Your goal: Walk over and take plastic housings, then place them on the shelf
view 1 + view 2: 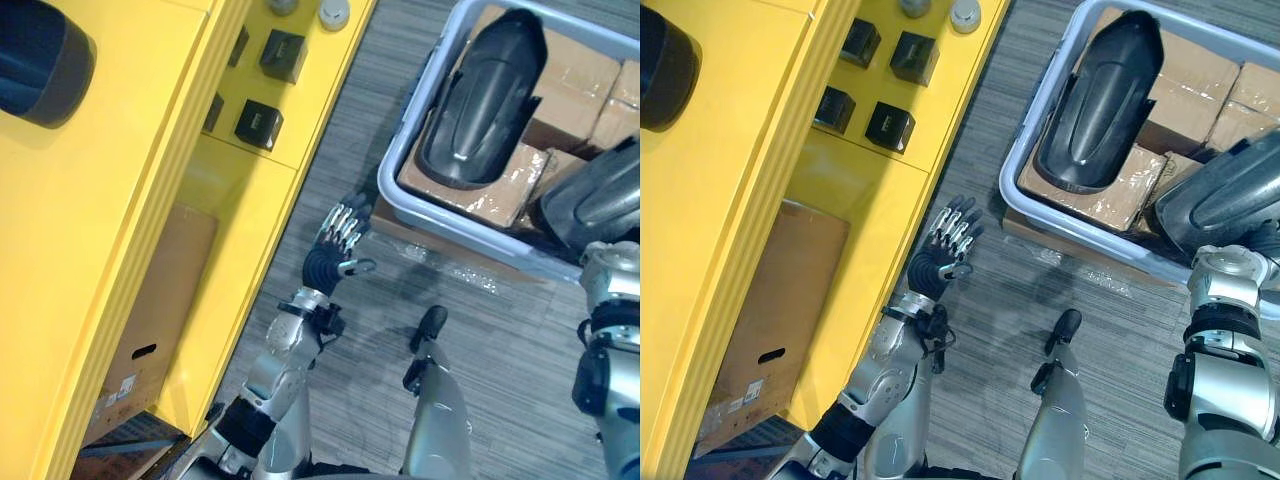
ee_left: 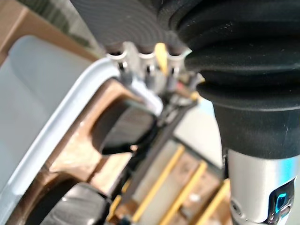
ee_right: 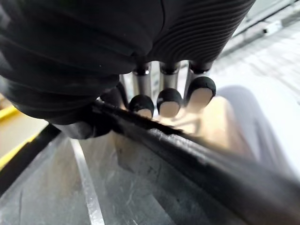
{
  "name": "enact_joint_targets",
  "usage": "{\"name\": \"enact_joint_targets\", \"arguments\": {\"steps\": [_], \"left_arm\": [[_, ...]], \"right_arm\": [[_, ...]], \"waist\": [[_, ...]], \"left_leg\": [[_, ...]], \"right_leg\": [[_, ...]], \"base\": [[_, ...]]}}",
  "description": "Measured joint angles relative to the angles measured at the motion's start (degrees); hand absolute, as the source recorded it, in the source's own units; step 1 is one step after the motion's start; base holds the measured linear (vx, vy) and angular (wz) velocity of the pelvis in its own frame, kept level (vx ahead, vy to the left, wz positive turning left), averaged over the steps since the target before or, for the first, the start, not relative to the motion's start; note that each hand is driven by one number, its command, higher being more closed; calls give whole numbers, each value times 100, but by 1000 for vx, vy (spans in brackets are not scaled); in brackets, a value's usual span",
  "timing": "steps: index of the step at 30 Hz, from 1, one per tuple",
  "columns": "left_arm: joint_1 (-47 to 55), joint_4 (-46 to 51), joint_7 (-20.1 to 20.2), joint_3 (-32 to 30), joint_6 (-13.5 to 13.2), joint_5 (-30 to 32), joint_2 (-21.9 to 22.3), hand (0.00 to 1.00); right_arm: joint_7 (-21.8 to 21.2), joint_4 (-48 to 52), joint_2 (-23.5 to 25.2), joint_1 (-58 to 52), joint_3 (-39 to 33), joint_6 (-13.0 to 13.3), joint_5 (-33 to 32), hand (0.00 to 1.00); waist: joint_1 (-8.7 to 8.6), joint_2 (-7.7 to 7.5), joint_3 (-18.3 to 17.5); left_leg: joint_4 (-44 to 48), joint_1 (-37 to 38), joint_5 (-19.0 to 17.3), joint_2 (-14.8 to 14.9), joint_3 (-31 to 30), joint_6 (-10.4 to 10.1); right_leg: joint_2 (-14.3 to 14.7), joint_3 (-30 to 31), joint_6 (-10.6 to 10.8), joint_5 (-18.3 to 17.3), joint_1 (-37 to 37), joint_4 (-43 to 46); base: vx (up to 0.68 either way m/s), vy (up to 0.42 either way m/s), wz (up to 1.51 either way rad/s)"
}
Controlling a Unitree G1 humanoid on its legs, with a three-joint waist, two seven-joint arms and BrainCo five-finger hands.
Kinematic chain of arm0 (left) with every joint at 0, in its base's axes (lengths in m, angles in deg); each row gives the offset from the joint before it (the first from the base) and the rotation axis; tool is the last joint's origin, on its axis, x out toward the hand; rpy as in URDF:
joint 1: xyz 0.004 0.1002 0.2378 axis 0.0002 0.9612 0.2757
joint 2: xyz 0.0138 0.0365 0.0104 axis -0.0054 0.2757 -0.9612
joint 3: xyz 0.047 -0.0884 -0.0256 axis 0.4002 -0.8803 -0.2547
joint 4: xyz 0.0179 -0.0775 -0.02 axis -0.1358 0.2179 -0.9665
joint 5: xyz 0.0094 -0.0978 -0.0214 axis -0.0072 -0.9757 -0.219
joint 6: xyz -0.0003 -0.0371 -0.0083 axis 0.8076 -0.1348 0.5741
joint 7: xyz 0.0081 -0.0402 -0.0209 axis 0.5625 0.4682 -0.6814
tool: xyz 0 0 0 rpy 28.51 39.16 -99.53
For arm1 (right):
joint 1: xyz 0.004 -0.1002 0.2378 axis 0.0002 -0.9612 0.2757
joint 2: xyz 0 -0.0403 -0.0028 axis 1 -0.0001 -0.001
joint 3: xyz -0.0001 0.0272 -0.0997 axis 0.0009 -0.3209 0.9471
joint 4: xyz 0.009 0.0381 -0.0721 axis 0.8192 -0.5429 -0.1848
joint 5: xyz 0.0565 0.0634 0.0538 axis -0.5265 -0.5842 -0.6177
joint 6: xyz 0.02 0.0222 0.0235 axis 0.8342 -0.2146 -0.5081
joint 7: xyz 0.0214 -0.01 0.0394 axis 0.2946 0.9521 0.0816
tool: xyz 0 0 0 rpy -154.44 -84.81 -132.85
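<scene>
step: pickup | right hand [image 3: 168, 102] fingers curled over plastic housing [image 1: 590, 195] edge, lower right | left hand [image 1: 935, 265] fingers straight, empty, centre | grey bin [image 1: 405, 130] rim to be cleared on lift

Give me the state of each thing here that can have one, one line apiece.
left hand: open, empty, above the floor
right hand: shut on the second housing's edge
bin: open-topped, loaded with cardboard boxes
first housing: lying in the bin on the boxes, untouched
second housing: gripped by the right hand
</scene>
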Motion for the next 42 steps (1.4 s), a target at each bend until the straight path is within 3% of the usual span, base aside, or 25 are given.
{"name": "enact_joint_targets", "arguments": {"steps": [5, 10, 12, 14, 19, 23, 27, 31, 32, 33, 36, 42], "left_arm": [[117, 2, -31, -124, 0, 94, -121, 0], [-54, 137, -206, -302, 25, 651, -306, 0], [-225, 141, -235, -375, 235, 758, -363, 0], [-489, 138, -241, -476, 611, 880, -510, 0], [-1497, -247, -233, -727, 1264, 1155, -876, 0], [-2350, -878, -155, -833, 1759, 1132, -1157, 0], [-2900, -1327, -64, -832, 2319, 1032, -1270, 0], [-3192, -1481, 105, -820, 2742, 17, -1246, 0], [-3357, -1658, 158, -814, 2969, -656, -1220, 0], [-3395, -1746, 174, -810, 3029, -813, -1201, 0], [-3607, -2113, 279, -786, 3108, -1419, -1122, 0], [-3809, -2462, 278, -828, 3074, -2040, -1086, 0]], "right_arm": [[20, 1, -94, 157, 247, 18, 89, 100], [18, 84, -159, 460, 563, 14, 451, 100], [13, 250, -201, 533, 645, 14, 448, 100], [-4, 359, -201, 704, 829, 14, 451, 100], [-169, 1063, -186, 877, 992, 31, 714, 100], [-358, 1658, -88, 937, 1091, 329, 1090, 100], [-561, 2219, 79, 1091, 1101, 595, 1234, 100], [-795, 2419, 316, 1107, 1163, 834, 1345, 100], [-907, 2473, 460, 1106, 1277, 957, 1459, 100], [-921, 2475, 529, 1107, 1317, 1002, 1499, 100], [-1042, 2501, 700, 1107, 1392, 1207, 1666, 100], [-1262, 2496, 1009, 1107, 1718, 1289, 1798, 100]], "waist": [[-121, -1, 0], [-273, -19, 6], [-306, -31, 13], [-361, -82, 12], [-541, -304, 79], [-769, -555, 99], [-927, -598, 104], [-1009, -628, 98], [-1062, -668, 88], [-1062, -686, 77], [-1096, -691, 75], [-1168, -710, 66]], "left_leg": [[82, 145, -44, 12, -17, 15], [91, 351, -96, 29, 7, 17], [92, 428, -109, 49, 46, 6], [87, 544, -149, 113, 142, -19], [85, 972, -292, 315, 429, -79], [-28, 1302, -340, 372, 652, -100], [-144, 1606, -370, 447, 854, -143], [-322, 1935, -391, 501, 986, -181], [-393, 2077, -390, 503, 1069, -184], [-429, 2137, -387, 501, 1123, -188], [-494, 2252, -382, 502, 1185, -197], [-645, 2528, -369, 499, 1257, -219]], "right_leg": [[65, -30, 15, 109, 291, -242], [136, 8, 41, 143, 602, -519], [165, 64, 36, 175, 664, -581], [215, 129, 36, 281, 754, -682], [386, 401, -16, 380, 998, -831], [436, 573, -28, 397, 1191, -999], [503, 740, -51, 431, 1293, -1014], [568, 846, -80, 411, 1490, -1082], [573, 870, -81, 411, 1574, -1139], [573, 905, -82, 410, 1580, -1142], [581, 946, -94, 402, 1620, -1152], [596, 965, -110, 393, 1813, -1202]], "base": [[-43, 10, -2], [-32, 14, -4], [-8, 4, -11], [16, 3, -24], [24, 3, -33], [14, 11, -26], [32, 18, -24], [48, 17, -18], [34, 23, -13], [36, 29, -20], [28, 24, -10], [19, 16, -3]]}}
